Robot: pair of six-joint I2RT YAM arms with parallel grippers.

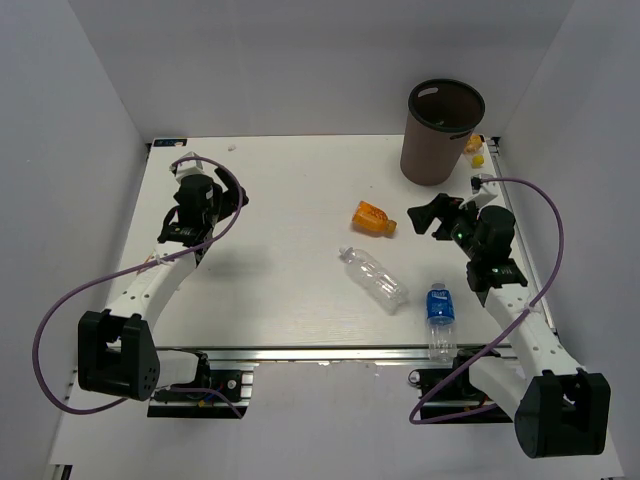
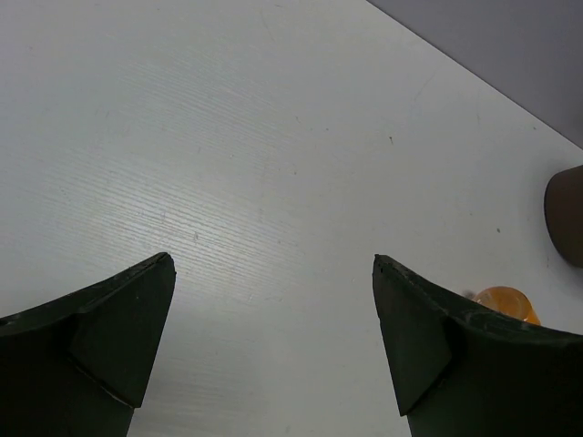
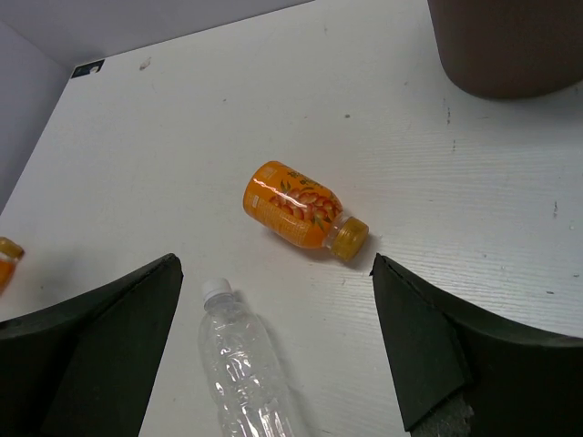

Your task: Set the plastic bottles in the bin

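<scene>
- Top view: 0 of 5 done. All five plastic bottles lie on their sides on the table (image 1: 290, 200), and none is in the bin (image 1: 430, 155).
- The bin stands upright at the far right. Its inside is dark and shows no bottle.
- The orange bottle (image 1: 374, 218) is near the bin, just in front of it and to its left. The clear bottle (image 1: 373, 279) lies nearer the arms, at mid-table. The blue-label bottle (image 1: 439, 318) is at the near edge, beside the right arm's forearm.
- A bottle with a yellow cap lies beside the bin. It's part of the job.
- The right gripper (image 1: 428, 220) is just beside the orange bottle and not touching it. The left gripper (image 1: 238, 196) is well apart from every bottle, over the left half of the table.
- Left wrist view: the left gripper (image 2: 273, 262) has its jaws spread with only bare table between them. A sliver of the orange bottle (image 2: 506, 300) shows past one finger, and the edge of the bin (image 2: 567, 214) is at the right of the frame.
- Right wrist view: the right gripper (image 3: 275, 264) has its jaws spread wide and holds nothing. The orange bottle (image 3: 296, 205) lies ahead, roughly centred between the fingers, with its cap pointing right. The capped end of the clear bottle (image 3: 241, 364) sits between the fingers, lower in the frame. The bin (image 3: 510, 45) is at top right.
- Judgement: this looks like the approach to the first pick, probably the orange bottle. All five picks and drops are still to do.
</scene>
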